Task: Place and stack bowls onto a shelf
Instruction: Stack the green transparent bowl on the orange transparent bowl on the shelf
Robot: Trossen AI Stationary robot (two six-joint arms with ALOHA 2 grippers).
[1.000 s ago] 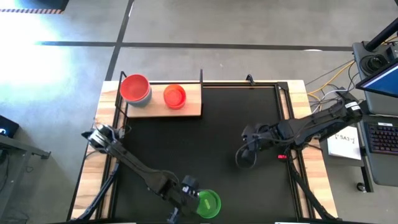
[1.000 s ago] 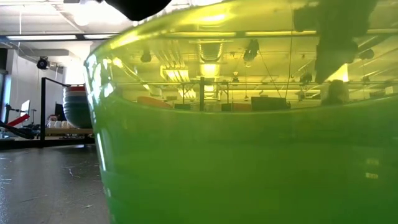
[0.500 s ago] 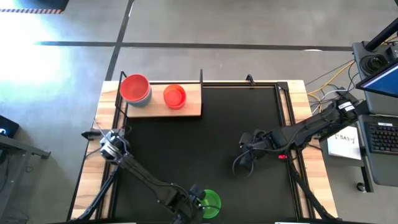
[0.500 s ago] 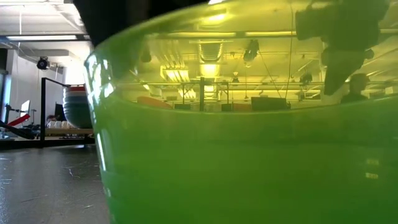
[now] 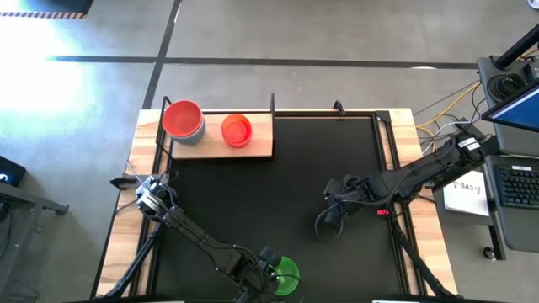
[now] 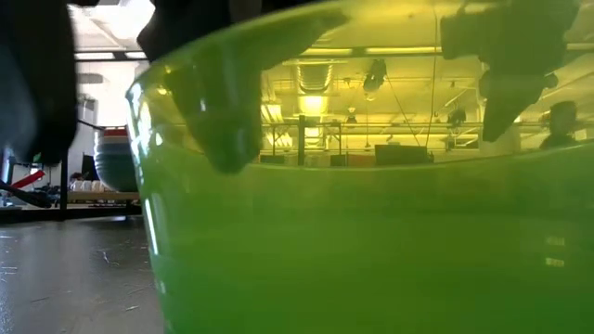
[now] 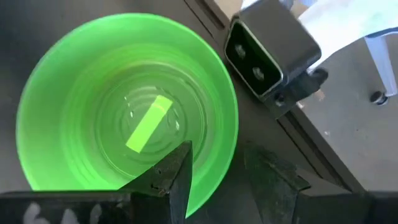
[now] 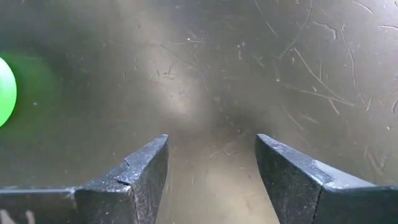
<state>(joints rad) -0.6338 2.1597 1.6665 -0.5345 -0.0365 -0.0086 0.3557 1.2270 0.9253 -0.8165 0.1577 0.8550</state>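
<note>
A translucent green bowl [image 5: 289,273] [image 7: 93,93] stands upright on its base at the table's near edge and fills the low view [image 6: 371,241]. My left gripper [image 5: 271,272] [image 7: 227,177] is open and points down over the bowl's rim [image 7: 231,140]. One finger [image 7: 174,177] is inside the bowl and the other [image 7: 273,180] is outside; whether either touches the wall does not show. My right gripper [image 5: 330,220] [image 8: 211,168] hangs open over bare table right of centre. On the wooden shelf [image 5: 261,143] sit a red bowl stacked in a blue-grey one [image 5: 183,119] and a red bowl [image 5: 237,130].
A small dark camera box [image 7: 267,56] stands at the table's near edge right beside the green bowl. Black shelf posts [image 5: 273,105] rise at the board's ends. The black table [image 5: 278,194] between shelf and bowl holds nothing else. Cables and a desk lie off the right edge.
My left gripper has moved toward the green bowl and come down, so that its fingers now stand on either side of the bowl's wall. My right gripper has shifted slightly toward the near edge. The bowl has stayed in place.
</note>
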